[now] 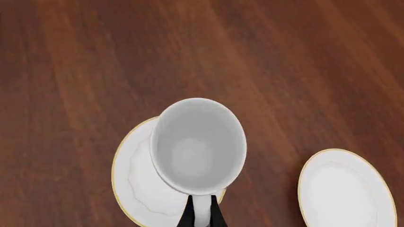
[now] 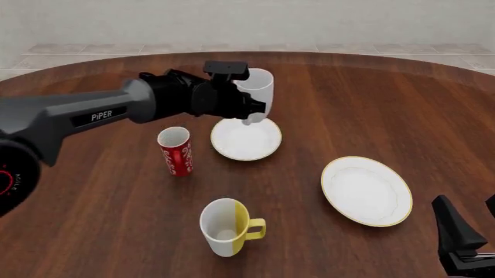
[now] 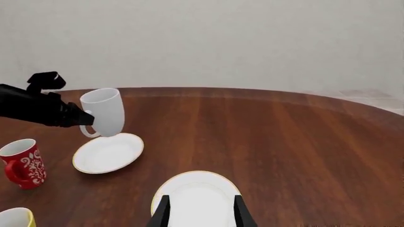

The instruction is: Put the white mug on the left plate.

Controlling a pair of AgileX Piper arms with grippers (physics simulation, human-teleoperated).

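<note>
Your left gripper (image 1: 200, 215), clamped on the white mug's (image 2: 256, 90) handle, holds it over the left plate's (image 2: 246, 141) far edge; releasing here risks tipping it off the rim.

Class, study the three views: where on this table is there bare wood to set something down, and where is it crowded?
Bare wood lies along the far edge beyond the white mug held by the left gripper, and on the far right beyond the wider plate. It is crowded between the red cup, the left plate and the yellow-and-white mug.
</note>
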